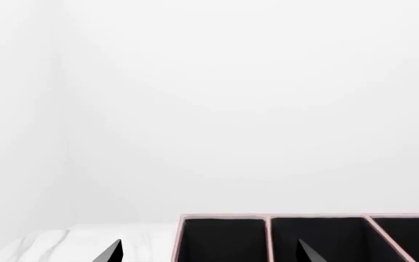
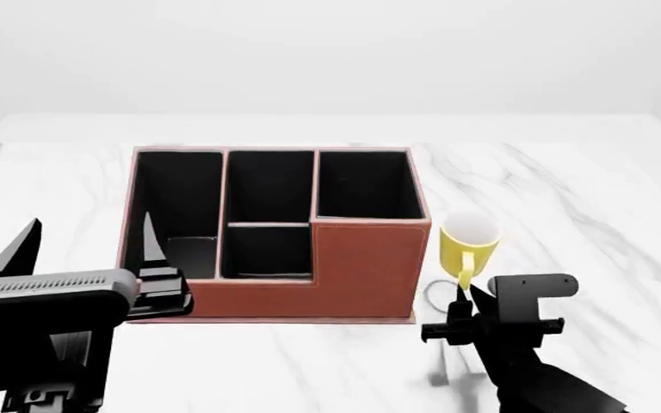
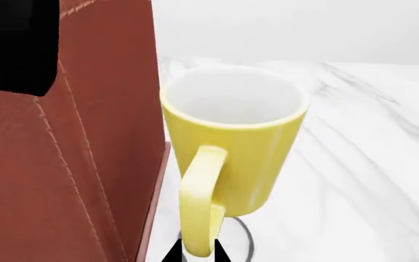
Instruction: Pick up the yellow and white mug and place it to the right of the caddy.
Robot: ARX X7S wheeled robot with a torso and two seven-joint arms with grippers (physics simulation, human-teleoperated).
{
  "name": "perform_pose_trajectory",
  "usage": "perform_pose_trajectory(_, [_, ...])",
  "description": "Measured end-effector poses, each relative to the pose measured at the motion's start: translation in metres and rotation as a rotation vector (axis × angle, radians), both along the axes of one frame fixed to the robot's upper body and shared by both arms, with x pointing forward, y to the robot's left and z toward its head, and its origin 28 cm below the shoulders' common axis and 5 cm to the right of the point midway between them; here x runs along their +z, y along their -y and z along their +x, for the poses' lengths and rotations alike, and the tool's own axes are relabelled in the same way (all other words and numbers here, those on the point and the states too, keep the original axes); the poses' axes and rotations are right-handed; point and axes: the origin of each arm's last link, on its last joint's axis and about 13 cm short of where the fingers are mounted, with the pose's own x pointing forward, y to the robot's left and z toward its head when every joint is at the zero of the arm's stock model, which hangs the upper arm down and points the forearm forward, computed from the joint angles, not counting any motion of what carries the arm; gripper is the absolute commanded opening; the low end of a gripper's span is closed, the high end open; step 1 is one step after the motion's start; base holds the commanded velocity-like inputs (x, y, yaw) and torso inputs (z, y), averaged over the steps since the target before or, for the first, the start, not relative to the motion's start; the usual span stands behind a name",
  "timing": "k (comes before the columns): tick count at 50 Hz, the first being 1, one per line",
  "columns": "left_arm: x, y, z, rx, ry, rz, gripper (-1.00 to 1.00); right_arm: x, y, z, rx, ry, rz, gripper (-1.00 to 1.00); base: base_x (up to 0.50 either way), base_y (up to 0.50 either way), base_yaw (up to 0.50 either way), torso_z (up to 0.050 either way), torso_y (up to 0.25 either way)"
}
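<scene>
The yellow and white mug (image 2: 466,243) hangs just right of the caddy (image 2: 365,271), its handle towards me, with a ring shadow on the table beneath it. My right gripper (image 2: 464,303) is shut on the mug's handle (image 3: 198,207); in the right wrist view the gripper (image 3: 195,254) pinches the handle's lower end, with the mug (image 3: 235,131) close beside the caddy's reddish-brown wall (image 3: 85,164). My left gripper (image 2: 87,243) is open and empty at the caddy's front left corner. In the left wrist view the gripper (image 1: 211,254) is clear of the caddy's rim (image 1: 224,216).
The white marble table (image 2: 583,189) stretches to the right of and behind the mug. A plain white wall stands behind the table. The caddy's black-lined compartments hold nothing that I can see.
</scene>
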Motion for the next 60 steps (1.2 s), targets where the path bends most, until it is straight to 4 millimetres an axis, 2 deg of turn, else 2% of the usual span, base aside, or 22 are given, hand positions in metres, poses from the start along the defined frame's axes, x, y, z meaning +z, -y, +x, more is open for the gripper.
perform_pose_trajectory(23, [0.0, -0.001, -0.001, 0.001, 0.002, -0.002, 1.0, -0.021, 0.0, 0.007, 0.007, -0.065, 0.026, -1.0, 0.0, 0.0, 0.0, 0.0, 0.001])
perform_pose_trajectory(55, [0.0, -0.002, -0.001, 0.002, 0.002, -0.005, 1.0, -0.038, 0.001, 0.002, -0.009, -0.141, 0.029, -1.0, 0.0, 0.0, 0.0, 0.0, 0.0])
perform_pose_trajectory(56, [0.0, -0.002, -0.001, 0.002, 0.002, -0.005, 1.0, -0.038, 0.001, 0.002, -0.009, -0.141, 0.029, 1.0, 0.0, 0.0, 0.0, 0.0, 0.01])
perform_pose_trajectory(60, [0.0, -0.002, -0.001, 0.002, 0.002, -0.005, 1.0, -0.037, 0.002, 0.002, -0.006, -0.137, 0.025, 1.0, 0.0, 0.0, 0.0, 0.0, 0.0])
